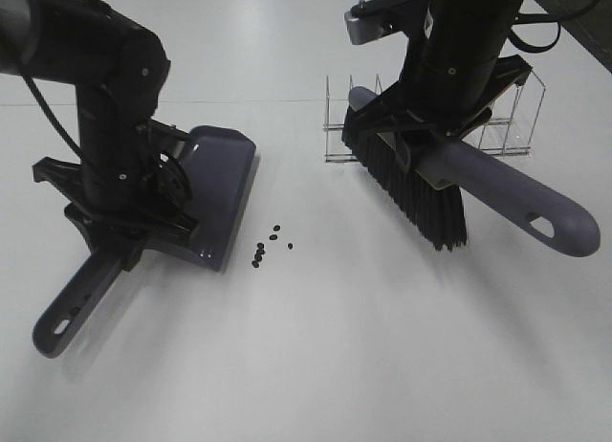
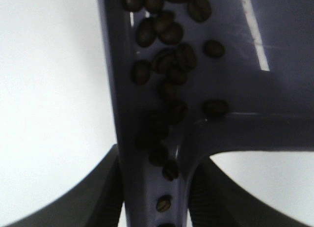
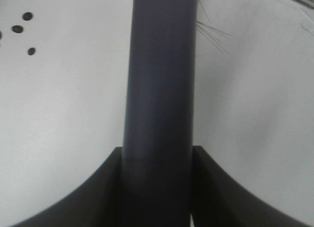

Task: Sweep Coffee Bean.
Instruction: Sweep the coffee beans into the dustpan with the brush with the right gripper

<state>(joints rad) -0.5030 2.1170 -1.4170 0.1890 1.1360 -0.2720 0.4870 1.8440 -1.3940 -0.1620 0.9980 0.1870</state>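
Several loose coffee beans [image 1: 269, 246] lie on the white table just right of the grey-purple dustpan [image 1: 226, 188]; a few show in the right wrist view [image 3: 18, 29]. More beans [image 2: 169, 74] lie inside the dustpan [image 2: 274, 94] near its handle. My left gripper [image 1: 120, 233] is shut on the dustpan's handle [image 2: 152, 207], the pan resting on the table. My right gripper [image 1: 435, 147] is shut on the brush's handle [image 3: 159, 109] and holds the brush [image 1: 411, 179], black bristles down, above the table to the right of the beans.
A clear wire rack [image 1: 497, 117] stands behind the brush at the back right. The brush's long handle [image 1: 535, 208] sticks out toward the right. The dustpan's handle end [image 1: 62, 318] points to the front left.
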